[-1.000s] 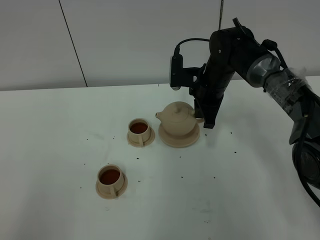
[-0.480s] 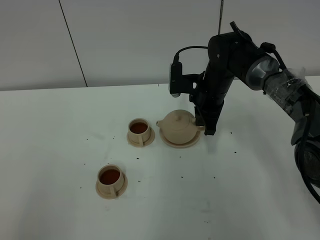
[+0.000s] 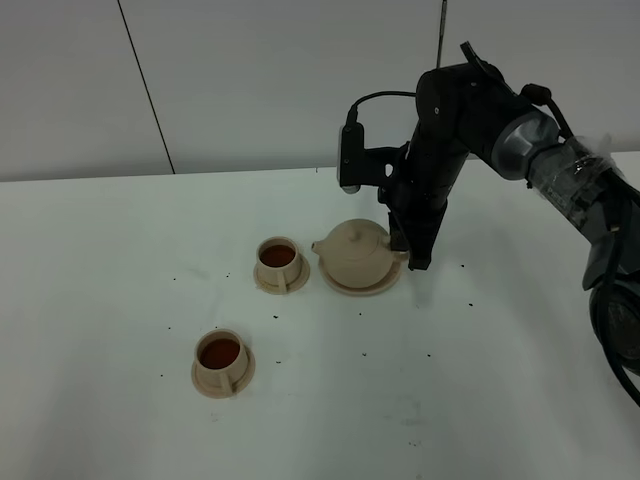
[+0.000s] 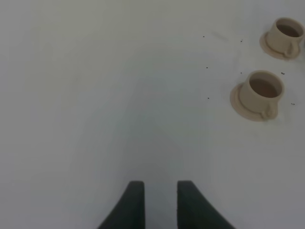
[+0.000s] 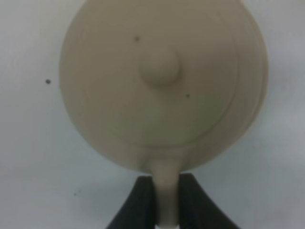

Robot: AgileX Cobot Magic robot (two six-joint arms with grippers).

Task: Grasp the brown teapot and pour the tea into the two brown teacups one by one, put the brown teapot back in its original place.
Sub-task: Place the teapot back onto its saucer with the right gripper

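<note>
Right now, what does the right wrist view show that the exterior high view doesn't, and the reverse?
Only the right wrist view shows the right gripper with its fingers closed on the brown teapot at its handle. Only the exterior high view shows the two brown teacups, both holding dark tea, and the saucer under the pot. Both show the teapot and the white table.

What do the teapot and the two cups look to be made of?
The brown teapot looks like unglazed clay or matte ceramic, perhaps plastic: even beige-tan surface with no shine. The two brown teacups match it in colour and dull finish, so probably the same material.
</note>
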